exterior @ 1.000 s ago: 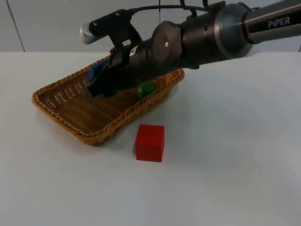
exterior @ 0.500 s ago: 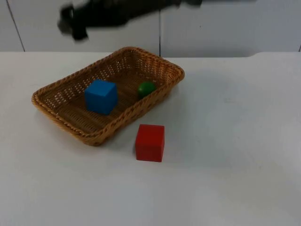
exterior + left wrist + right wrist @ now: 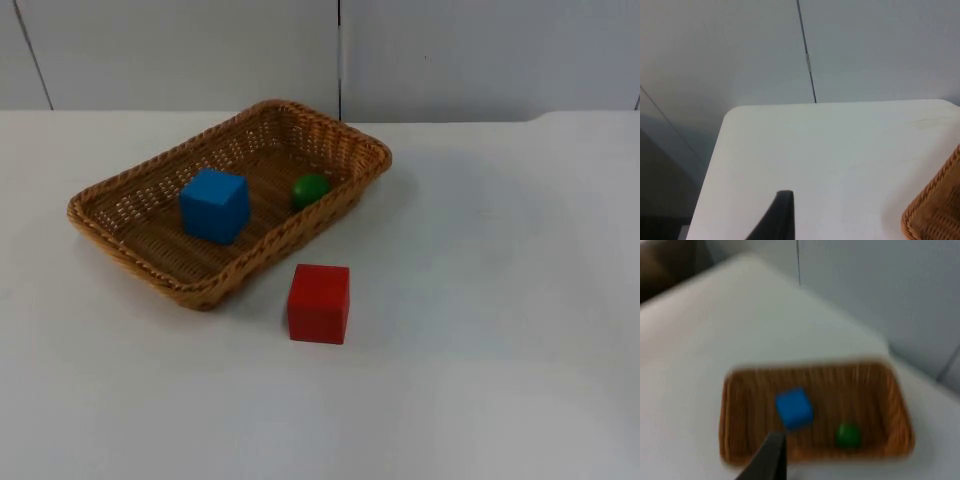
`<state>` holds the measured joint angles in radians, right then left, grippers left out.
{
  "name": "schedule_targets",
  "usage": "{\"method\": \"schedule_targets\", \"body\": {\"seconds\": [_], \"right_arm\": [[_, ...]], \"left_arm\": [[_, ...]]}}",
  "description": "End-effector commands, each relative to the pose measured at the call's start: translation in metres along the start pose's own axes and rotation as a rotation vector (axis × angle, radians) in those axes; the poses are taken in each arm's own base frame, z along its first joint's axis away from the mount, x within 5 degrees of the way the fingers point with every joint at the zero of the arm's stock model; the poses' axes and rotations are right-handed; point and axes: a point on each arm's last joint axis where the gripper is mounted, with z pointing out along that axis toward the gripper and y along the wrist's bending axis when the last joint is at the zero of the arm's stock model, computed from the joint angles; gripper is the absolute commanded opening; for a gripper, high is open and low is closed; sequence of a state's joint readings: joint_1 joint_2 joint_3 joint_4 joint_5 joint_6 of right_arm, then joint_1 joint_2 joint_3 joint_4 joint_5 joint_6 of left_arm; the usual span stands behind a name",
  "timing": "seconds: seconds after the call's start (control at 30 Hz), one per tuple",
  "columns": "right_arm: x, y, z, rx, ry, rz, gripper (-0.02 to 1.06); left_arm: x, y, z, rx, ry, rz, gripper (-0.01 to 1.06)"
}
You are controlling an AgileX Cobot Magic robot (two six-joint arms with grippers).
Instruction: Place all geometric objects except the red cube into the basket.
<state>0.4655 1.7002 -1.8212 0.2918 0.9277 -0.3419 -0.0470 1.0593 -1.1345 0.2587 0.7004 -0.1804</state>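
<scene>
Now the basket (image 3: 120, 215) holds a blue cube (image 3: 214, 205) and green ball (image 3: 310, 189); the red cube (image 3: 319, 303) sits just beside it on the worktop (image 3: 500, 300). Whether either pincer is open, I cannot tell.

Light: bright, even, diffuse, from overhead.
Shadows: soft, short, beside the red cube (image 3: 319, 303) and basket (image 3: 130, 240) on the tabletop (image 3: 480, 300).
Glare: mild on the tabletop.
Blur: right wrist view smeared by motion; top view crisp.

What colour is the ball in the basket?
Green ball, clearest in the top view, beside the blue cube.
</scene>
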Motion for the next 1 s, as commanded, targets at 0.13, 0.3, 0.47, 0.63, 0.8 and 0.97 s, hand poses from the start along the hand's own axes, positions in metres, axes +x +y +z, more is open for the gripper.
{"method": "schedule_targets", "body": {"seconds": [0.13,0.3,0.47,0.63,0.8,0.97], "right_arm": [[0.078,-0.003,-0.016,0.15,-0.08,0.037,1.04],[0.11,0.003,-0.041,0.24,-0.242,0.003,1.04],[0.129,0.006,-0.061,0.283,-0.29,-0.014,1.04],[0.128,0.007,-0.081,0.305,-0.33,-0.014,1.04],[0.126,0.003,-0.101,0.318,-0.426,0.148,1.04],[0.144,-0.035,-0.117,0.472,-0.364,0.31,1.04]], "left_arm": [[0.0,-0.001,0.0,0.019,-0.004,-0.024,1.04],[0.0,-0.003,0.0,0.035,-0.001,-0.044,1.04],[0.0,-0.003,0.0,0.037,0.0,-0.047,1.04],[0.0,-0.003,0.0,0.037,-0.004,-0.084,1.04],[-0.002,-0.012,-0.001,0.135,-0.044,-0.058,1.04],[-0.008,-0.02,-0.003,0.234,-0.161,-0.11,1.04]]}}
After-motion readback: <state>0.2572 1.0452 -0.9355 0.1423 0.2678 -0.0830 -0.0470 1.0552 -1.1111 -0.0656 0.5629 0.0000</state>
